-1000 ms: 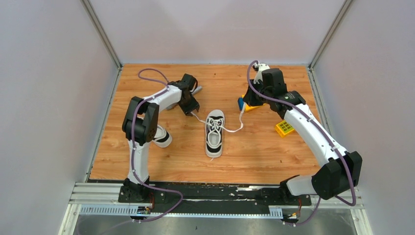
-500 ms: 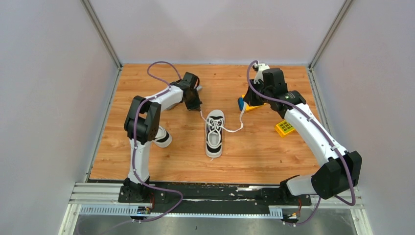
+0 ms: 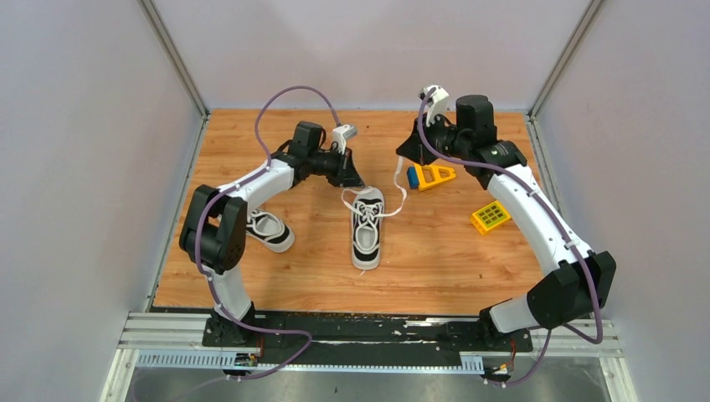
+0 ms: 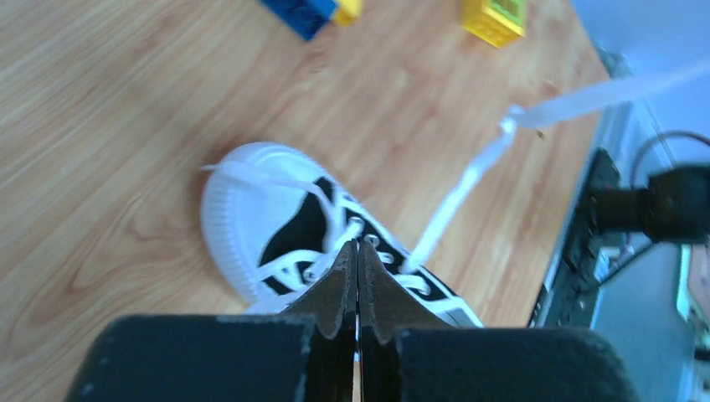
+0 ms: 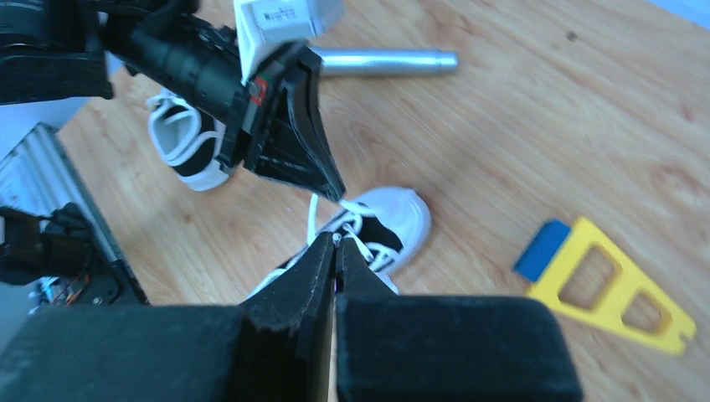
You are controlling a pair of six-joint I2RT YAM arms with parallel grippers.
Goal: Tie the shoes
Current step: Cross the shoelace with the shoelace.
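Observation:
One black-and-white shoe (image 3: pixel 367 228) lies in the middle of the table, toe pointing away from the arm bases. The other shoe (image 3: pixel 269 230) lies to its left, beside the left arm. My left gripper (image 3: pixel 357 182) hovers just beyond the middle shoe's toe, shut on its left lace (image 5: pixel 312 211). My right gripper (image 3: pixel 401 156) hangs up and to the right of the toe, shut on the right lace (image 3: pixel 401 188), which rises slack from the eyelets. In the left wrist view the shut jaws (image 4: pixel 357 248) sit over the shoe (image 4: pixel 251 218), and the right lace (image 4: pixel 469 180) runs off to the upper right.
A yellow and blue toy frame (image 3: pixel 430 176) lies under the right wrist. A yellow studded block (image 3: pixel 491 217) sits further right. A metal rod (image 5: pixel 387 60) lies behind the left gripper. Grey walls close off the left, right and back of the wooden table (image 3: pixel 435 268).
My left gripper has shut on the left lace and swung right, rising over the shoe's toe. My right gripper has moved left and up, carrying the right lace with it.

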